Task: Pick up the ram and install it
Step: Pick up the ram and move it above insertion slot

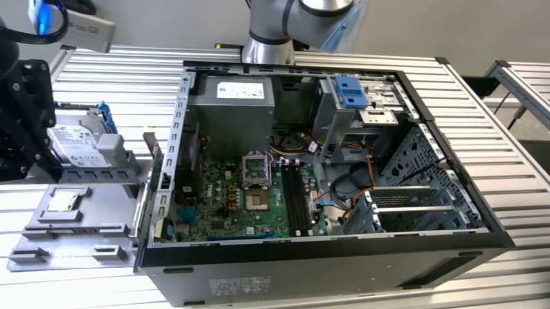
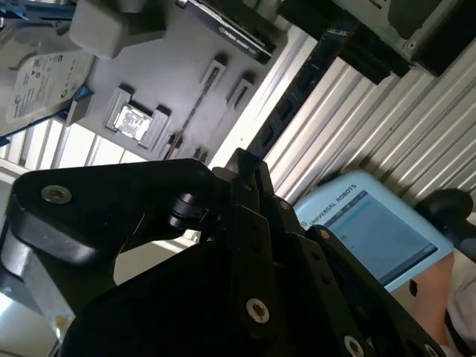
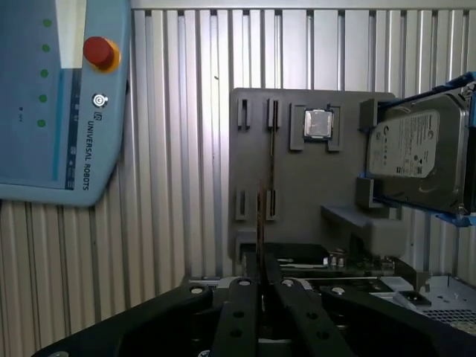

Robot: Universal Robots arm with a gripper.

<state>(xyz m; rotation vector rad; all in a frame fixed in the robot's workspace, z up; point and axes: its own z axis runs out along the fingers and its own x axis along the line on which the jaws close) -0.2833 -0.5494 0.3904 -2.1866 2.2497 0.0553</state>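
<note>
Because the ram (image 3: pixel 260 223) is a thin flat stick, it is pinched by its two broad faces; in the first wrist view it shows edge-on, a narrow dark line rising from between the fingertips; in the second wrist view its dark bluish side (image 2: pixel 297 97) runs away from the fingers as a long band. The gripper (image 3: pixel 262 281) has its fingers drawn narrow, closed on the ram, seemingly near one end; that grip, I judge, leaves most of the stick free to meet a slot.

Beyond the stick lies the grey parts tray (image 3: pixel 297 201) on the ribbed metal table (image 3: pixel 186 149); a slim groove (image 3: pixel 273 156) in the tray, flanked by small clips, looks like the stick's holder, and the ram is apart from it. Near the groove a small square processor chip (image 3: pixel 318 123) rests in its pocket; a silver hard drive (image 3: pixel 416 156) in a blue frame stands propped at the tray's edge. A pale blue teach pendant (image 3: pixel 59 97) lies on the table, apart from the tray.

In the exterior view the open computer case (image 1: pixel 326 257) lies on its side beside the tray, its motherboard (image 1: pixel 223 206) facing up; its long black memory slots (image 1: pixel 294 193) show no stick, so installing is not yet done.
</note>
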